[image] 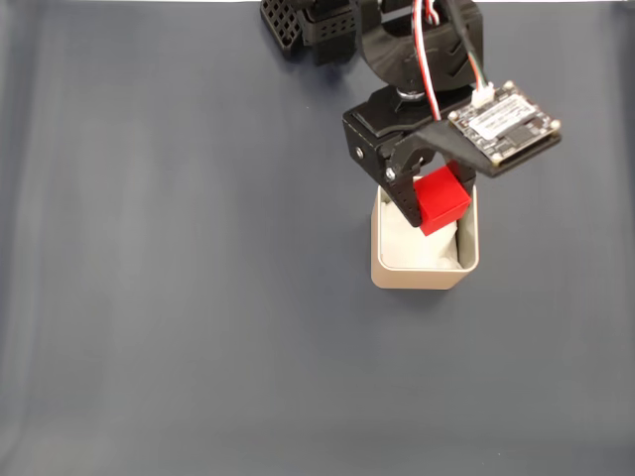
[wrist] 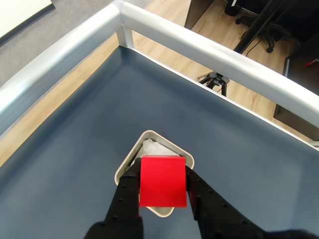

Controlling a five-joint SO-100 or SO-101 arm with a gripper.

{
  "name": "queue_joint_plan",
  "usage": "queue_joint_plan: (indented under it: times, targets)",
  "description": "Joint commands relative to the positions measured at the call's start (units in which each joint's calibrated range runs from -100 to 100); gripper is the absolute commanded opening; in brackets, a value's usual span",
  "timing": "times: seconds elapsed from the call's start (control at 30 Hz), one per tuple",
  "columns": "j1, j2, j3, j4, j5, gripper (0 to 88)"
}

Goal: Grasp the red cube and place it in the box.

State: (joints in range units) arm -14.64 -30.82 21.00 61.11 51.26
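the gripper [image: 429, 203] has its black jaws closed tight on the red cube [image: 441, 197], one finger on each side, holding it just above the open top of the box [image: 422, 273]. in the wrist view the red cube [wrist: 162, 180] covers much of the box [wrist: 127, 164], whose white paper lining [wrist: 152, 149] shows behind it on the dark blue table [wrist: 75, 149].

We see open mat [image: 179, 297] all round box [image: 422, 276]; box mouth partly blocked by held red cube [image: 442, 198]; metal rail [wrist: 199, 47] borders mat.
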Motion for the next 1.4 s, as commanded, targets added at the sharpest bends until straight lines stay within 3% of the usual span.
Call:
queue_joint_plan:
  times: [0.0,0.3,0.83,1.37]
  targets:
    - [0.15,-1.06,-0.51,-1.47,-1.03,3.2]
    - [0.22,-1.33,-0.51,-1.63,-1.03,6.6]
    - [1.0,-1.33,-0.51,-0.57,-0.93,30.5]
    - [1.36,-1.67,-0.23,-0.89,-1.61,43.7]
